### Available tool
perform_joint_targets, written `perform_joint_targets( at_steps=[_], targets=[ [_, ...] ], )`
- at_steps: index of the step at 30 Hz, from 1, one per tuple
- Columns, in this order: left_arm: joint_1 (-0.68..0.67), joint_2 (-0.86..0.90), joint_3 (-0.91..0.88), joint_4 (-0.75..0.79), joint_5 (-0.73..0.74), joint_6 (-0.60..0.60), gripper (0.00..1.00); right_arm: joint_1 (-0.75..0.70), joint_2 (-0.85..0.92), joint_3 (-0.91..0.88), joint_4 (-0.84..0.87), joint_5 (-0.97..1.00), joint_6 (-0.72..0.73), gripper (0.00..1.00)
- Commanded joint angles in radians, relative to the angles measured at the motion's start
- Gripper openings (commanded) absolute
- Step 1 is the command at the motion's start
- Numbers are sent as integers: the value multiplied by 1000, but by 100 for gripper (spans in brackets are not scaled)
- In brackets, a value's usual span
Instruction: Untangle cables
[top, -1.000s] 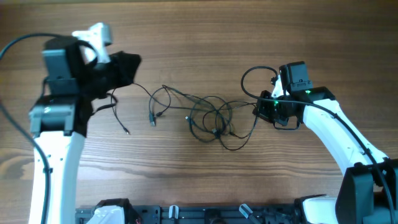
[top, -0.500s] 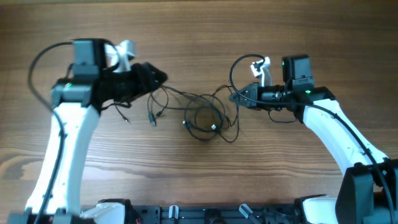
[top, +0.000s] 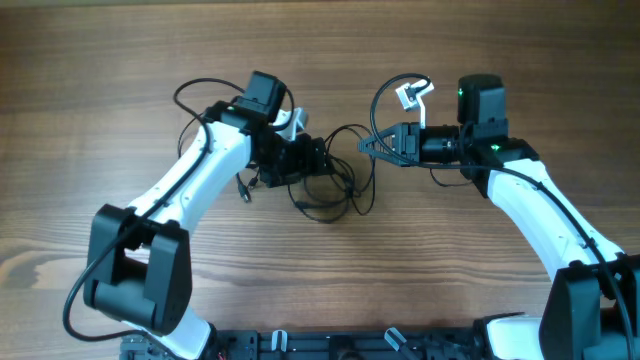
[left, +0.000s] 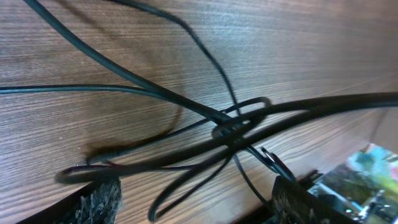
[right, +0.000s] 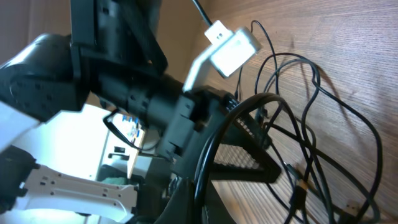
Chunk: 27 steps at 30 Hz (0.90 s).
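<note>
The cables (top: 335, 195) lie as a loose black tangle of thin loops at the table's middle. My left gripper (top: 318, 160) stands open right over the tangle's left part. In the left wrist view its fingertips (left: 99, 200) are wide apart, with several crossing cable strands (left: 236, 118) on the wood between them and nothing gripped. My right gripper (top: 368, 147) is at the tangle's upper right, shut on a cable. In the right wrist view that strand (right: 214, 146) runs up out of the shut jaws, and the other loops (right: 311, 124) trail to the right.
A small plug end (top: 245, 190) lies left of the tangle under the left forearm (top: 190, 185). A black rail (top: 330, 345) runs along the table's front edge. Bare wood (top: 330, 270) spreads in front of and behind the cables.
My left arm swung in from the far left to the tangle and its jaws opened. The right gripper moved up and left with its strand, and the tangle bunched tighter.
</note>
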Motion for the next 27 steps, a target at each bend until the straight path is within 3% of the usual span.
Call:
perform_joint_targets(
  at_steps=[1,3,5,6,7,14,15,17,19,22,27],
  targets=[
    [-48,15,2,13,-114,9,80,-1,11,8,23,-40,50,4],
    [-74,15,2,31,-123,8,73,-1,11,8,24,-39,66,4],
    [-89,15,2,50,-123,8,44,-1,11,8,24,-39,67,4],
    [-94,15,2,60,-122,8,24,-1,11,8,23,-36,67,4],
    [-95,15,2,69,-122,6,14,-1,11,8,21,-28,68,4],
    [-50,13,2,90,-123,6,4,-1,11,8,-11,11,67,5],
    [-34,8,2,88,-123,6,4,-1,11,8,-32,55,67,15],
    [12,-13,2,77,-122,5,4,-1,11,8,-138,261,52,59],
    [58,-44,2,58,-122,6,4,-1,11,7,-274,550,39,77],
    [166,-132,2,29,-123,45,4,-1,11,5,-482,967,43,80],
    [399,-310,3,35,-61,58,4,-1,11,5,-554,1095,97,80]
  ],
)
